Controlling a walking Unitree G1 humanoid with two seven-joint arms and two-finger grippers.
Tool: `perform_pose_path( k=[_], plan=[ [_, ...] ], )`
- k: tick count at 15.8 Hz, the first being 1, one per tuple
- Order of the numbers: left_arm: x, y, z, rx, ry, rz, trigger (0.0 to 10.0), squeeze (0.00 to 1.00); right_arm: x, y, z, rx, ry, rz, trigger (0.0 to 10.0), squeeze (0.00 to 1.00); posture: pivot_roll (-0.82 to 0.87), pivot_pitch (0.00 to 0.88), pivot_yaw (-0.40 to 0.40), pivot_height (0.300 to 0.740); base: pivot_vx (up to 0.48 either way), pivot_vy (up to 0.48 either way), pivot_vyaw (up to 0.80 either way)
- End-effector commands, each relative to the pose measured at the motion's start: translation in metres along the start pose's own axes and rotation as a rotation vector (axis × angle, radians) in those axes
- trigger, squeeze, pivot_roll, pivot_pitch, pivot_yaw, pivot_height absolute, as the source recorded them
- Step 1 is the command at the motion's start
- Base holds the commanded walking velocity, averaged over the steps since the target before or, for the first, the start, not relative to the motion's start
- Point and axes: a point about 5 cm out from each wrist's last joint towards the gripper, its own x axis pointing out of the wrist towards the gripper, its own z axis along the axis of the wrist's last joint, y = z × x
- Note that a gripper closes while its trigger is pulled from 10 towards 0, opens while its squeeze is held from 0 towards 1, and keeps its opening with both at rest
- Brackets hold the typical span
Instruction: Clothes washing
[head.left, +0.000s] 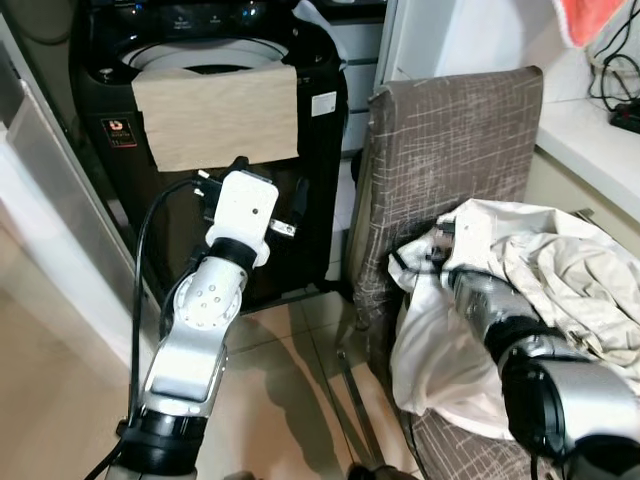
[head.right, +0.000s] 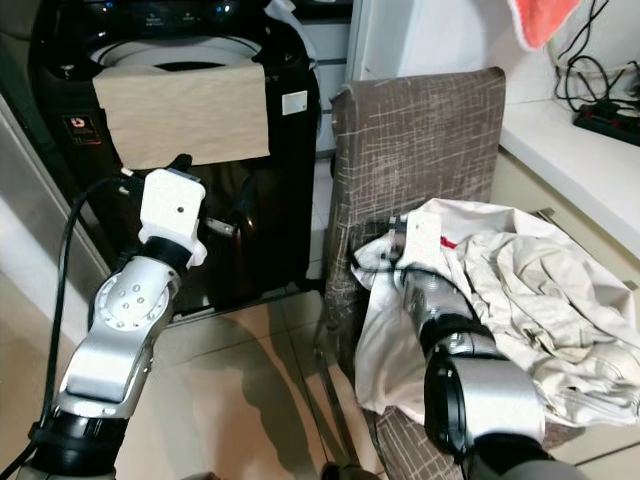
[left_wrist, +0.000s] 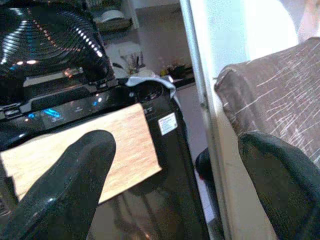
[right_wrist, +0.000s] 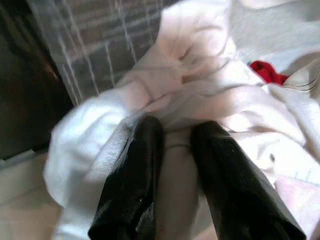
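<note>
A black top-loading washing machine (head.left: 110, 90) stands ahead with its lid up, and a beige cloth (head.left: 215, 110) hangs over its front rim. A heap of white clothes (head.left: 560, 270) lies on the seat of a brown patterned chair (head.left: 450, 140) to the right. My right arm reaches into the far left part of the heap. In the right wrist view my right gripper (right_wrist: 177, 131) is shut on a fold of a white garment (right_wrist: 100, 135). My left gripper (left_wrist: 175, 150) is raised in front of the machine, open and holding nothing.
A white counter (head.left: 600, 130) with black cables runs behind the chair at the right, and an orange-red cloth (head.left: 585, 20) hangs above it. A pale panel (head.left: 40, 170) flanks the machine on the left. Tiled floor (head.left: 290, 380) lies between machine and chair.
</note>
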Motion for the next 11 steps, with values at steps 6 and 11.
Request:
perform_pose_path(
  k=[6,11],
  plan=[
    [-0.021,0.003,0.003,0.041,0.046,-0.026,10.0,0.00,-0.003,-0.001,-0.037,0.119,0.140,-0.043,0.0,0.00,0.18,0.156,0.001,0.732,0.000,0.000,0.00],
    [-0.019,0.002,0.004,0.056,0.049,-0.023,10.0,0.00,-0.003,0.013,-0.034,0.077,0.105,0.014,0.0,0.00,0.15,0.140,-0.005,0.732,0.000,0.000,0.00]
  ],
)
